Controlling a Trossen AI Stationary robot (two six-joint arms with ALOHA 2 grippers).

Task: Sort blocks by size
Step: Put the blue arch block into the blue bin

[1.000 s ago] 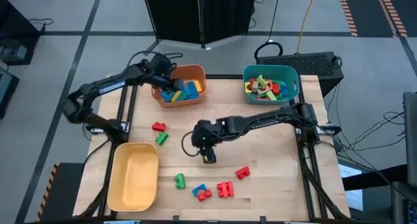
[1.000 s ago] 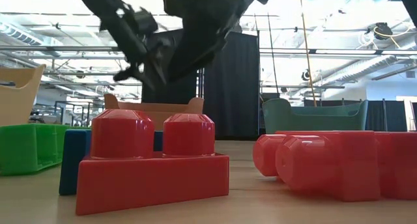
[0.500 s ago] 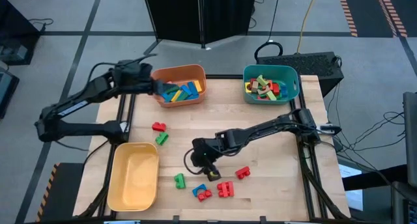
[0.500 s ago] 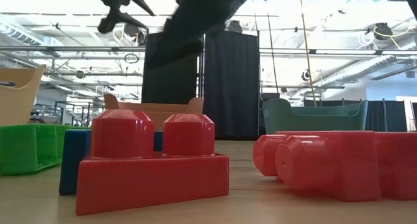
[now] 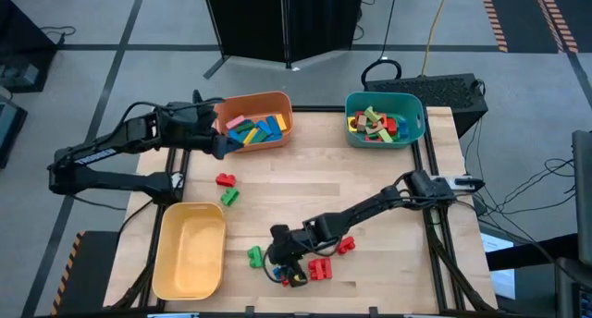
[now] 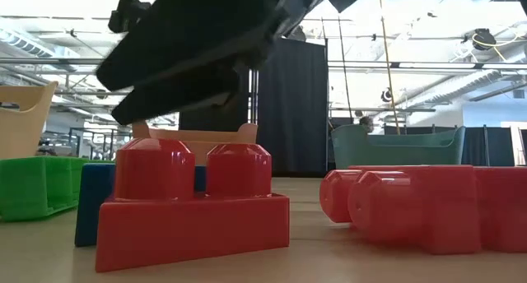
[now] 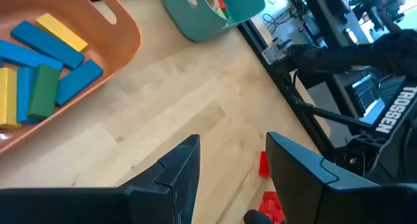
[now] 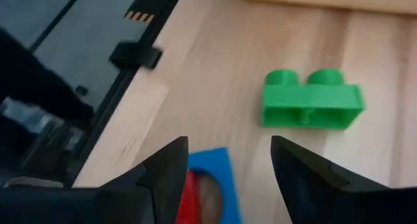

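High view: right hand (image 5: 280, 268) low over the blocks (image 5: 298, 269) at the counter's (image 5: 370, 189) near edge, left hand (image 5: 220, 144) beside the orange bin (image 5: 282, 131). Left wrist view: fingers (image 7: 179, 165) parted, empty, over bare wood. Right wrist view: fingers (image 8: 171, 167) parted, empty, above blue and red blocks, green block (image 8: 310, 99) just beyond.
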